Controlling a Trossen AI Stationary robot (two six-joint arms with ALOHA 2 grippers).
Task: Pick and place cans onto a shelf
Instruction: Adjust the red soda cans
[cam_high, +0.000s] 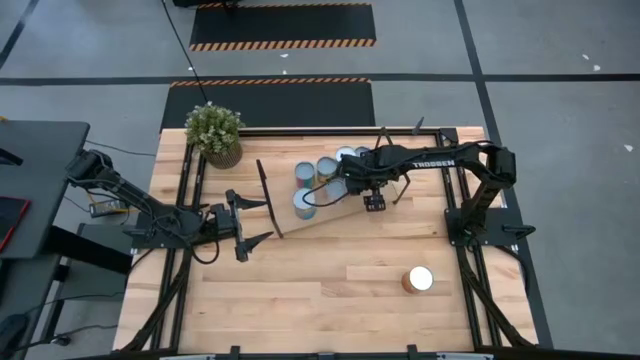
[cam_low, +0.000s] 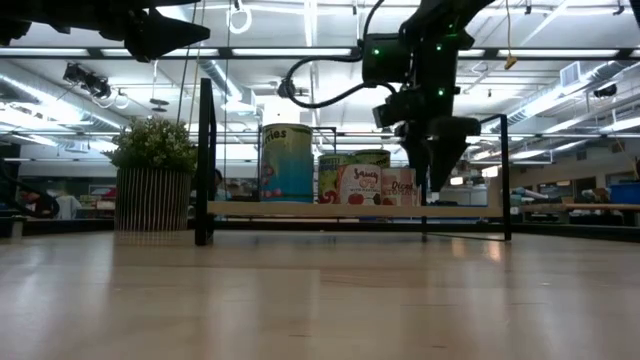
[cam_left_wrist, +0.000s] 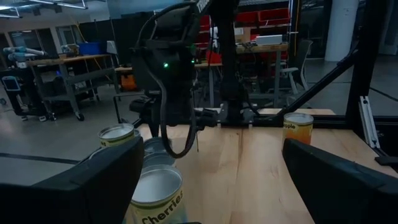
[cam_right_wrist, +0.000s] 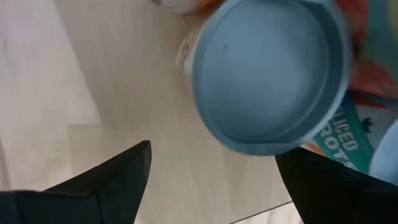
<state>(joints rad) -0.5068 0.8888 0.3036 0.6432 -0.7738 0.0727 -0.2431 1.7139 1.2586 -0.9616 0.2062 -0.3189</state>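
lone can (cam_high: 419, 279): white top, orange-brown side | right claw (cam_high: 375, 203): spread wide, over shelf (cam_high: 400, 195)

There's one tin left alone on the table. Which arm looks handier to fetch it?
Probably the right. The lone can stands on the right arm's side of the table, near its base. The right pincer hangs open over the shelf, holding nothing. The left pincer, also open, is beyond the shelf's other end.

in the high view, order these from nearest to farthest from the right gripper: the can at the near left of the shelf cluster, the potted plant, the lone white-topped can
1. The shelf can, just left of the right gripper, on the shelf.
2. The white-topped can, alone on the table toward the front right.
3. The potted plant, at the table's far left corner.
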